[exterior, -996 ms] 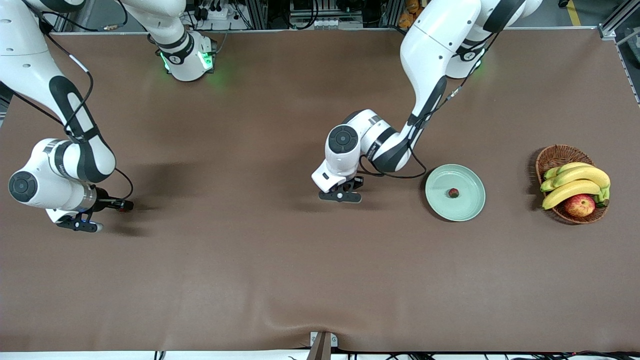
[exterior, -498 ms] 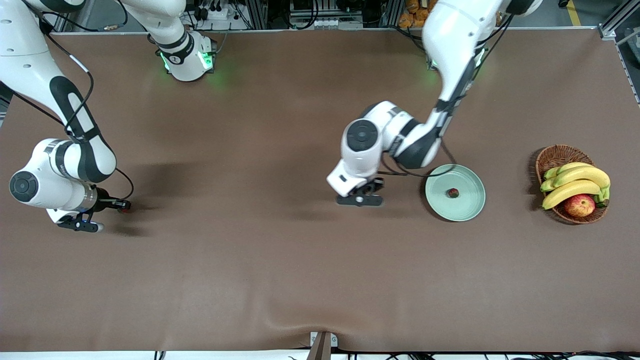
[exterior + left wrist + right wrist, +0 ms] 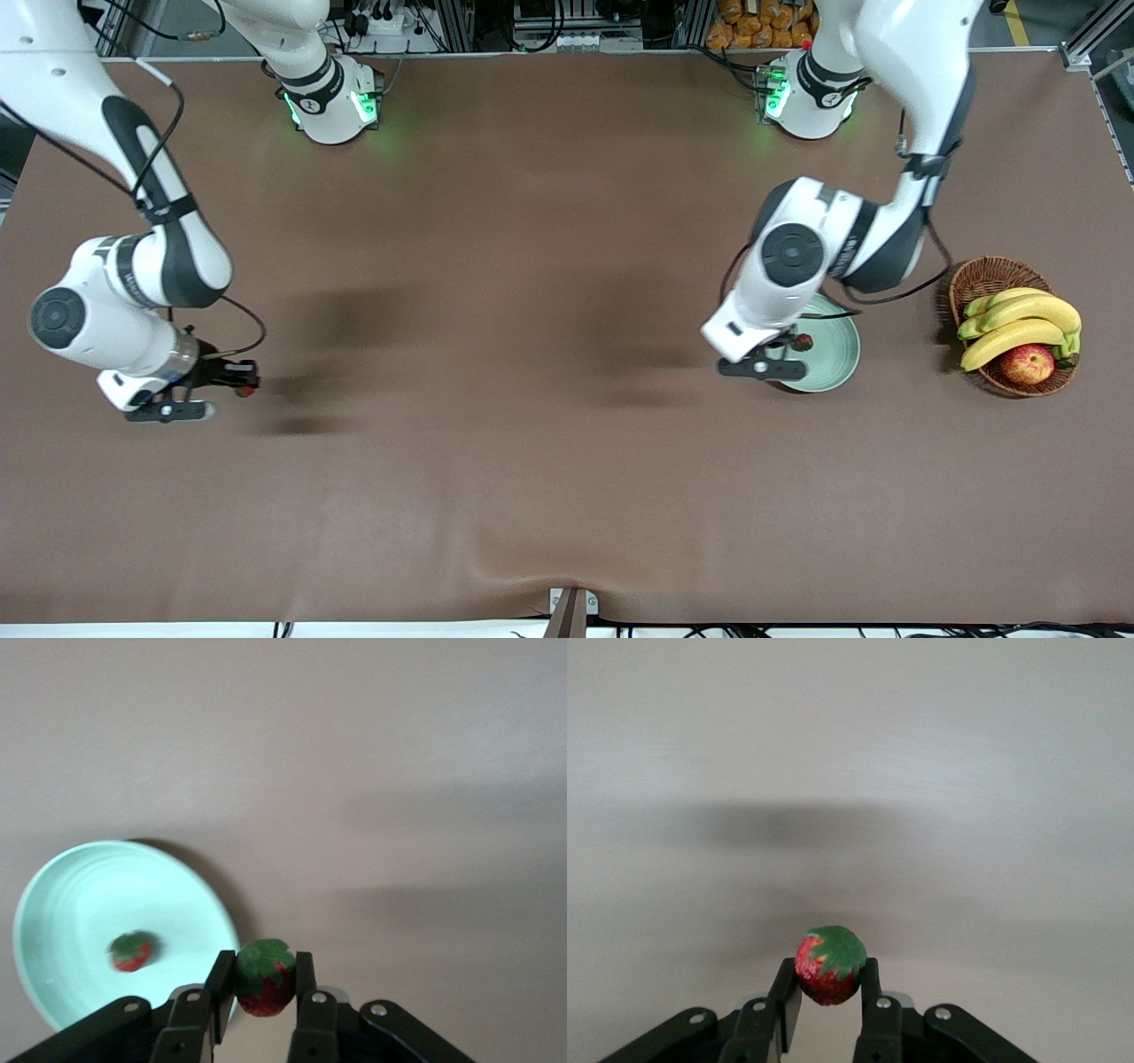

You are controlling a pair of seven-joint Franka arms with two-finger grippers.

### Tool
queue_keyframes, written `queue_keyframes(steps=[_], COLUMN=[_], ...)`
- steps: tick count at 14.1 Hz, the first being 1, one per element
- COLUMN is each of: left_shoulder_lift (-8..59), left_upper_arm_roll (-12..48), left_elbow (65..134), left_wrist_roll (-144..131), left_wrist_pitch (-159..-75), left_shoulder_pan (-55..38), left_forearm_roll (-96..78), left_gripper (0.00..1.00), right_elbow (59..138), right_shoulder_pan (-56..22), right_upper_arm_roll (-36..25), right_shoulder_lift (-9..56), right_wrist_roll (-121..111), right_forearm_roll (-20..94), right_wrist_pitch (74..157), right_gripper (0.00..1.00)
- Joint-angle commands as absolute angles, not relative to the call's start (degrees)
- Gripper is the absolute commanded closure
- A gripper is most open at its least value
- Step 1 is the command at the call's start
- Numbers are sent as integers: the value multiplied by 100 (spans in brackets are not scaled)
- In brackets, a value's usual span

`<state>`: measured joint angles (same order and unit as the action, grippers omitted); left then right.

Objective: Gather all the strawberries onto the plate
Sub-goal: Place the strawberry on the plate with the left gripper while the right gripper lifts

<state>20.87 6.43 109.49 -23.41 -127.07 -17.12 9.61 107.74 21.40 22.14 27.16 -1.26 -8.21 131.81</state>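
One small red strawberry with a green leafy top (image 3: 133, 950) lies inside the round, shallow, pale mint-green plate (image 3: 837, 354), roughly at the dish's middle and well clear of its raised rim. The plate sits on the brown cloth-covered table (image 3: 532, 443) toward the left arm's end.

A second red strawberry with a green cap (image 3: 264, 977) is clenched between the black fingers of the left gripper (image 3: 262, 988), up in the air over the plate's edge on the side toward the right arm's end, so the berry hangs about at the rim line instead of over the centre.

A third red, green-topped strawberry (image 3: 829, 965) is grasped in the right gripper (image 3: 828, 985), raised over bare cloth near the right arm's end of the table, well apart from the plate.

Between the two grippers the cloth shows only soft shadows, a wide stretch of plain brown surface. The nearest thing to the plate is a brown wicker basket (image 3: 979, 276) holding yellow bananas (image 3: 1019, 323) and a red-yellow apple (image 3: 1028, 363), standing beside the plate, closer to the table's edge at the left arm's end, with a strip of bare cloth between the two rims.
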Motion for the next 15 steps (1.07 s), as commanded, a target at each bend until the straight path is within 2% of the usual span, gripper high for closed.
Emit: queue_keyframes(steps=[1, 6, 9, 12, 15], left_shoulder_lift=[1416, 1625, 1950, 2118, 2180], left_upper_arm_roll=[729, 721, 730, 729, 729], left_elbow=[12082, 12507, 12507, 12463, 12323], left_wrist_roll=[-1953, -1242, -1116, -1099, -1099], left_wrist_pitch=[-13183, -13929, -14255, -14458, -14449], left_shoulder_pan=[-1294, -696, -571, -597, -641], left_forearm_roll=[1090, 1125, 1116, 1125, 1116], left_gripper=[96, 90, 85, 68, 38], right_elbow=[10907, 10907, 10881, 10828, 10399], right_shoulder_pan=[2189, 2005, 1312, 521, -410], right_upper_arm_roll=[2802, 3734, 3788, 3753, 3403], right_shoulder_lift=[2628, 2628, 2680, 2899, 3286], right_wrist_roll=[-18, 938, 1869, 3028, 3769], right_forearm_roll=[-905, -896, -905, -966, -1002], right_wrist_pitch=[13104, 12876, 12981, 13577, 13816], right_gripper=[100, 100, 100, 100, 100])
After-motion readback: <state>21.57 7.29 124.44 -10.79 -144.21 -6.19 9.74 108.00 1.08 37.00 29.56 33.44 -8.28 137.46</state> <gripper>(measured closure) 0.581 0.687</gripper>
